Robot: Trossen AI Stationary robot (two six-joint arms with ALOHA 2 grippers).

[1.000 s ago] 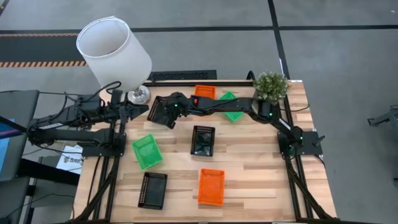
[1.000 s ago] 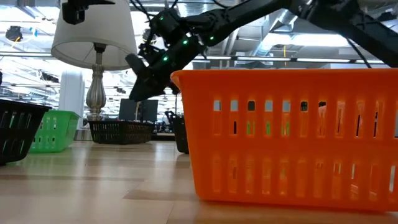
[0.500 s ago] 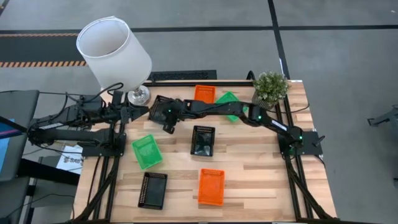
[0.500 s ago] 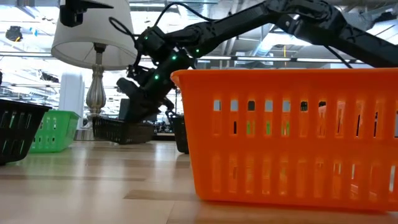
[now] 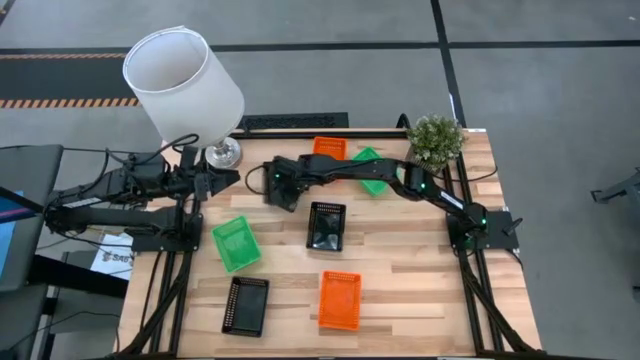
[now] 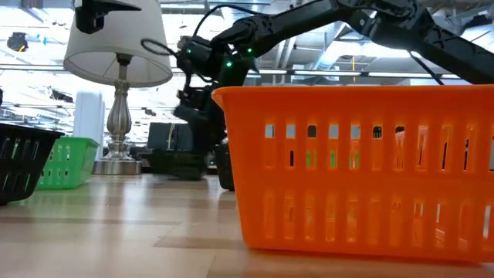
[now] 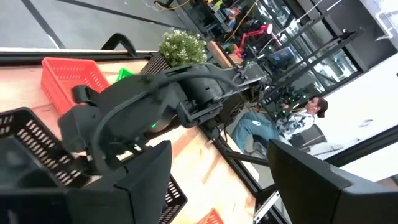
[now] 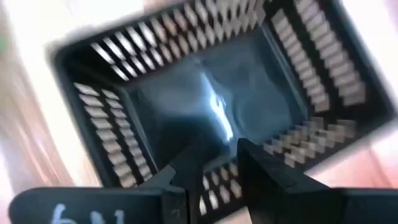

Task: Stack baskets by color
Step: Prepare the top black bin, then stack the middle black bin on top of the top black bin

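My right gripper (image 5: 283,188) reaches across to the table's far left and has its fingers in a black basket (image 8: 205,93), which sits below it by the lamp base (image 6: 174,164). My left gripper (image 5: 222,180) hovers open just left of it, holding nothing. Loose on the wood lie a second black basket (image 5: 326,225) at the centre, a third (image 5: 246,305) near left, a green basket (image 5: 236,243), an orange one (image 5: 339,300), and at the far edge another orange one (image 5: 330,148) and a green one (image 5: 368,165) partly under my right arm. My right gripper reaches over one perforated side wall (image 8: 214,182) of the black basket at its rim, both fingers side by side inside the basket. The fingers slant steeply down from above. The basket is open side up, and its bottom appears to rest on the table.
A white-shaded lamp (image 5: 185,85) stands at the far left corner, its metal base (image 5: 222,153) close to both grippers. A potted plant (image 5: 436,138) occupies the far right corner. Bare wood lies along the table's right side and near edge. A person sits beyond the table (image 7: 280,118).
My right gripper has sunk and tipped its fingers much more steeply down, from above the black basket into it. The basket has shifted a little toward the table's right.
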